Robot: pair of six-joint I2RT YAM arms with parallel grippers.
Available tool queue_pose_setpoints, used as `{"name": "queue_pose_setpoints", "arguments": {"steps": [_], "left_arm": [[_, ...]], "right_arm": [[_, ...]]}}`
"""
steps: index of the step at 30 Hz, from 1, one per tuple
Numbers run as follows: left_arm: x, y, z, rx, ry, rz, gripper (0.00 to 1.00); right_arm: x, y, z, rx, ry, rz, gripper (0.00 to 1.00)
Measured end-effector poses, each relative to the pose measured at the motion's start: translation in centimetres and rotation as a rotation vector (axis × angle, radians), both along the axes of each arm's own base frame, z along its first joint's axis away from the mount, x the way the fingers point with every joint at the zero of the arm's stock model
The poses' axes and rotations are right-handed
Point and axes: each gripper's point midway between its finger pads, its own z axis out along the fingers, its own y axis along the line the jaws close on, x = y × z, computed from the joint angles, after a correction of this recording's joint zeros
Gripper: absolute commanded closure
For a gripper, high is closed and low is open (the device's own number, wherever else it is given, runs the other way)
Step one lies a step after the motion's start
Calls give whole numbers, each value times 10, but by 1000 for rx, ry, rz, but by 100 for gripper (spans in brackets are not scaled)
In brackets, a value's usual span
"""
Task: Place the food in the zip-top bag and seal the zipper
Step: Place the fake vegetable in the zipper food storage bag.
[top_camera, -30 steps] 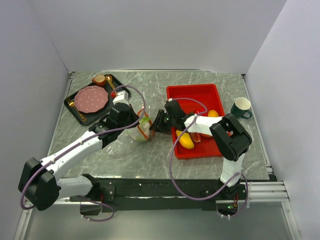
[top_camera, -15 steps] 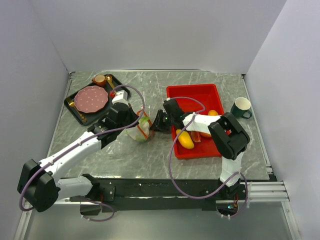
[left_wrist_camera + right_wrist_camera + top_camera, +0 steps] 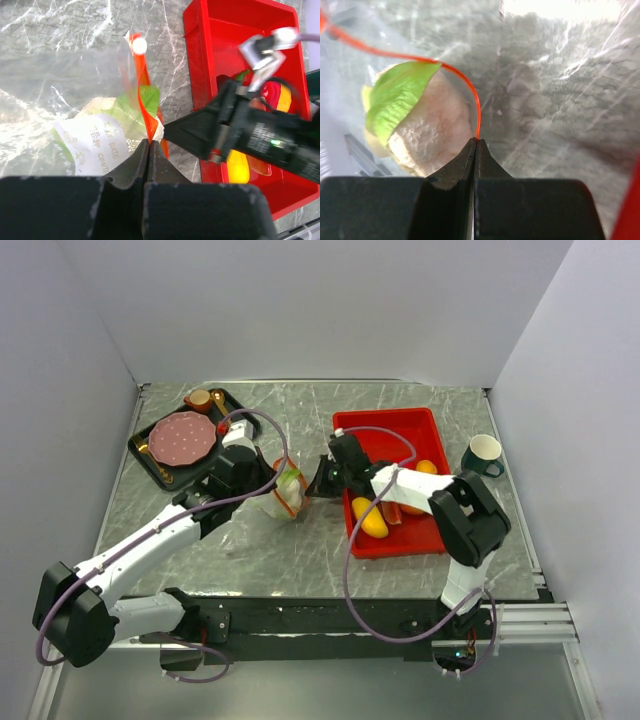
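- Left end effector (image 3: 149, 144): pinched shut on zipper (image 3: 142, 95) of bag (image 3: 65, 75).
- Right end effector (image 3: 475, 144): pinched shut on same zipper.
- Leafy vegetable (image 3: 415, 120): inside bag.
- Yellow fruit (image 3: 372, 523): in red tray (image 3: 420, 422).

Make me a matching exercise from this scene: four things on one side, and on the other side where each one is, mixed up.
Things
1. leafy vegetable
2. yellow fruit
3. pink plate
4. green mug

Places
A. on the black tray
B. on the bare table, right of the red tray
C. inside the zip-top bag
D. in the red tray

Pairs: 1-C, 2-D, 3-A, 4-B
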Motion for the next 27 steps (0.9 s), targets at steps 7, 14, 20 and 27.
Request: {"name": "queue_pose_setpoints", "arguments": {"steps": [7, 14, 20, 27], "left_arm": [[-3, 3, 18, -10, -14, 4, 99], [-10, 28, 90, -54, -162, 69, 96], [-12, 52, 132, -49, -255, 151, 97], [-12, 66, 132, 15, -246, 193, 92]], "right_arm": [[7, -7, 73, -23, -169, 9, 100], [7, 2, 206, 80, -437, 36, 100], [6, 8, 262, 128, -548, 53, 100], [6, 20, 225, 88, -462, 95, 99]]}}
